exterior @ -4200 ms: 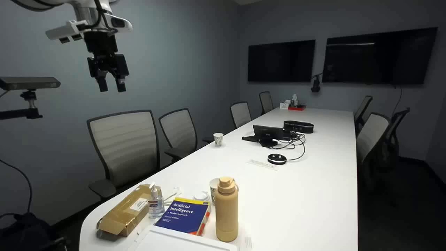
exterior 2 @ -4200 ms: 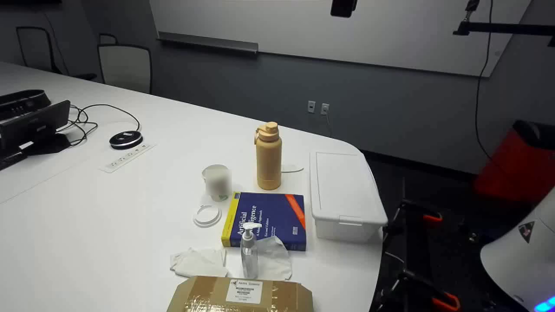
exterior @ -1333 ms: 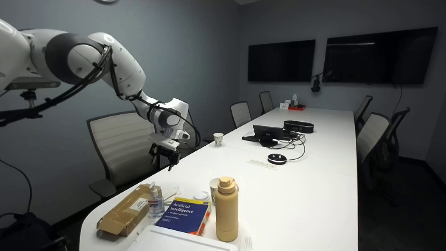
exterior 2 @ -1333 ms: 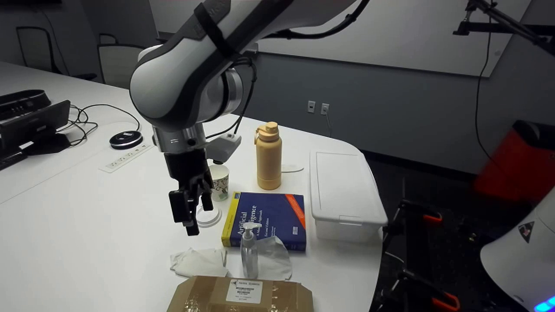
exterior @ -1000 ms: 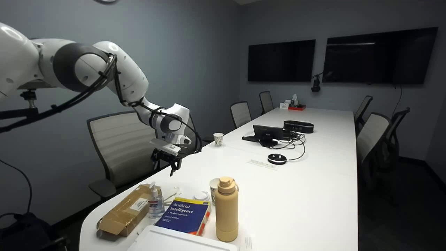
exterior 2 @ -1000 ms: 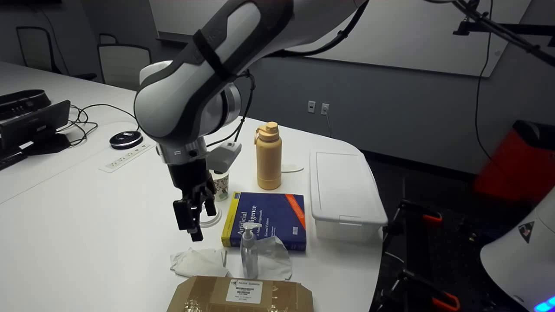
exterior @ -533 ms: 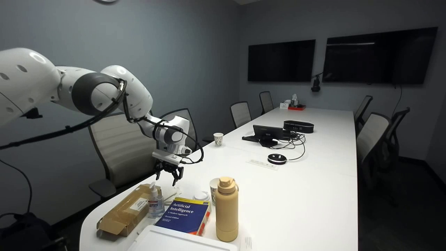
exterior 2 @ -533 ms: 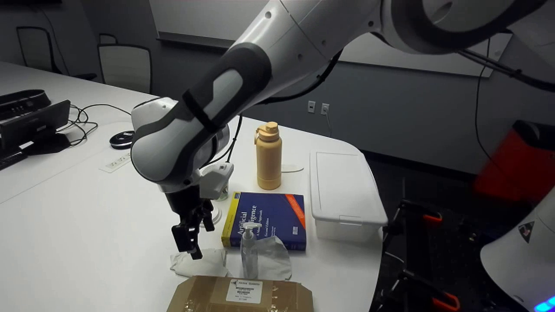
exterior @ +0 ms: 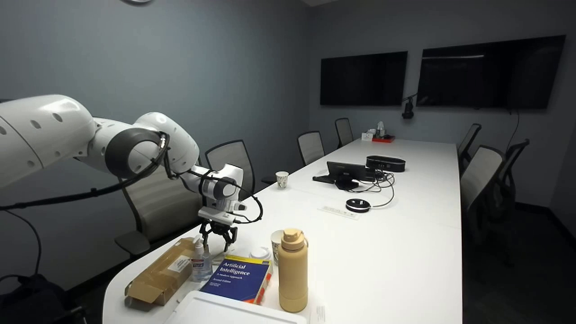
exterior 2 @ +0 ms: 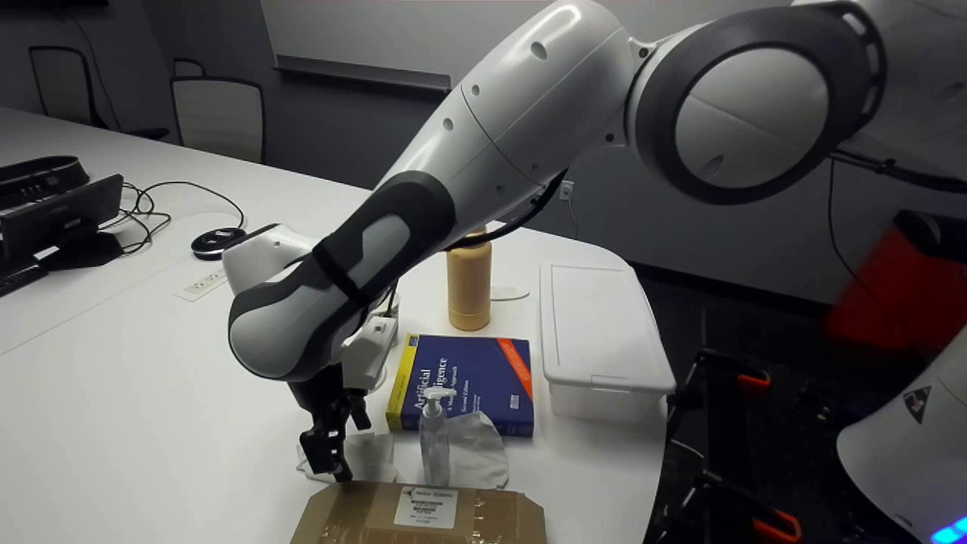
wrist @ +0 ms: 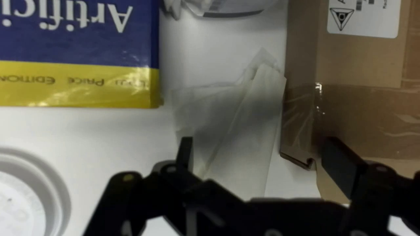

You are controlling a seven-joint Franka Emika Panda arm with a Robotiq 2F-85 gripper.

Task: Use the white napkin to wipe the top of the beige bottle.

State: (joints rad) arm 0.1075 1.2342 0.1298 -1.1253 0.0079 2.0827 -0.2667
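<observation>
Two wall screens, two cups — one beige bottle, one book, one end effector.

A glossy white, rounded arm is showing dark grey joint rings and black cables; its white base is bearing a triangular mark and blue light.

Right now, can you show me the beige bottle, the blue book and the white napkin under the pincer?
Beige bottle point(exterior: 293, 274): in an exterior view, on its body.
Blue book point(exterior 2: 476, 378): in an exterior view, on its front cover.
White napkin point(wrist: 244, 134): in the wrist view, on its top side.
</observation>
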